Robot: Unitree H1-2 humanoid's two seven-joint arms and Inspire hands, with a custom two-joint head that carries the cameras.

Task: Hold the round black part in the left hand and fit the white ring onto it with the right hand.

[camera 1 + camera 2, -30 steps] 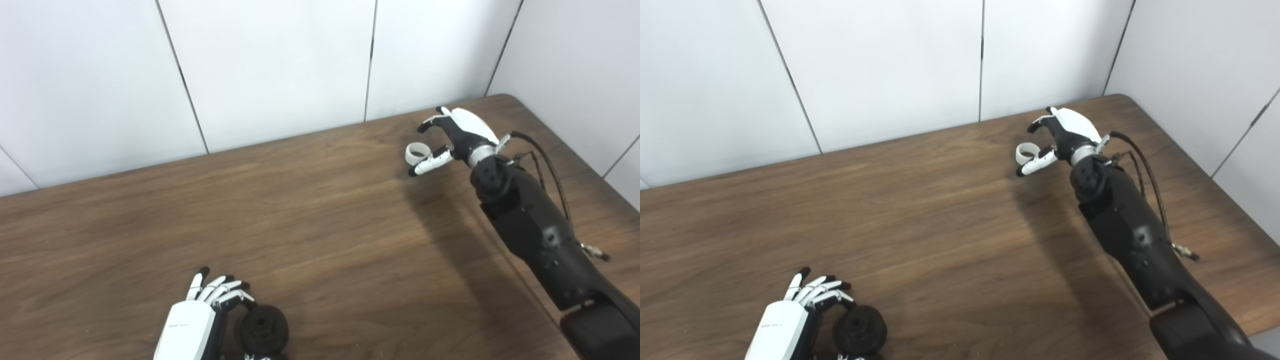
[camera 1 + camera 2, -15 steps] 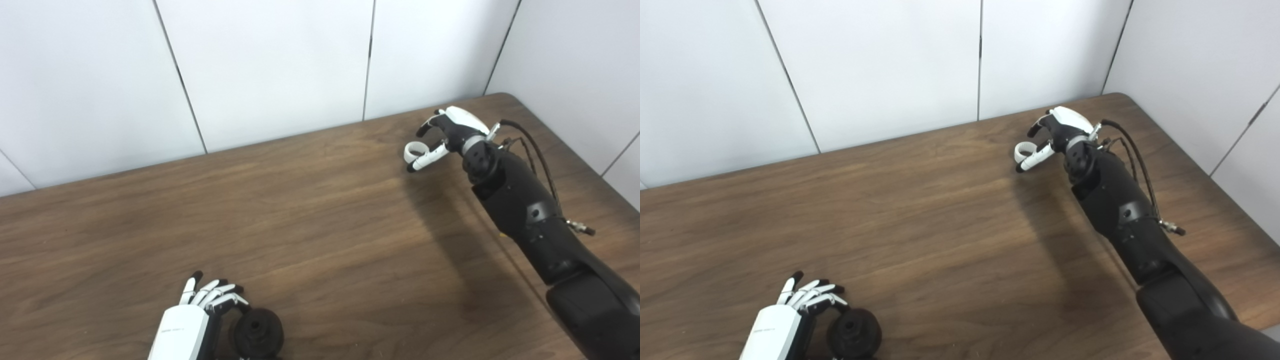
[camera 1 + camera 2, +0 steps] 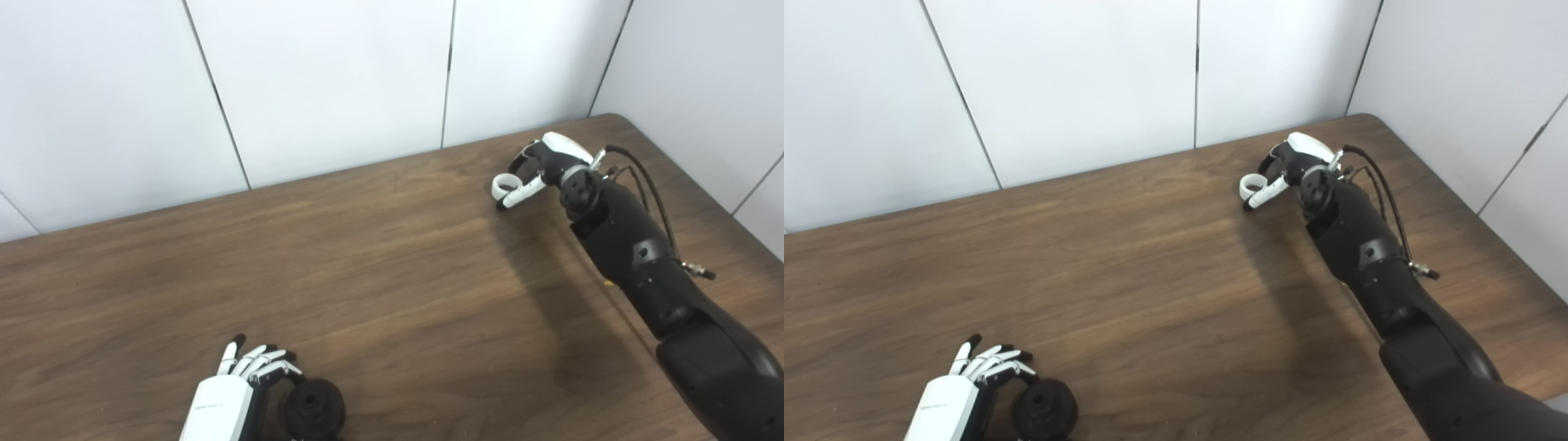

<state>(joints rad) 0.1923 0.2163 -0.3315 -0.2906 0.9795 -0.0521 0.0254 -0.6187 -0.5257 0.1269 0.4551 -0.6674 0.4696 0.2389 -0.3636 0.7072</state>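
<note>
Right hand around round white ring

- Your left hand runs off the bottom edge; thumb hidden.
- Round black part: lower rim cropped.
- White ring: contact with right hand too small to judge.

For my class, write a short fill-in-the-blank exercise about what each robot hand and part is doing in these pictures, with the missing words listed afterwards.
1. The white ring lies on the table beside the fingers of the ____ hand.
2. The left hand is next to the round ____ part.
3. The two parts lie at opposite ends of the table, so the ring is ____ fitted.

Missing words: right; black; not yet
</note>
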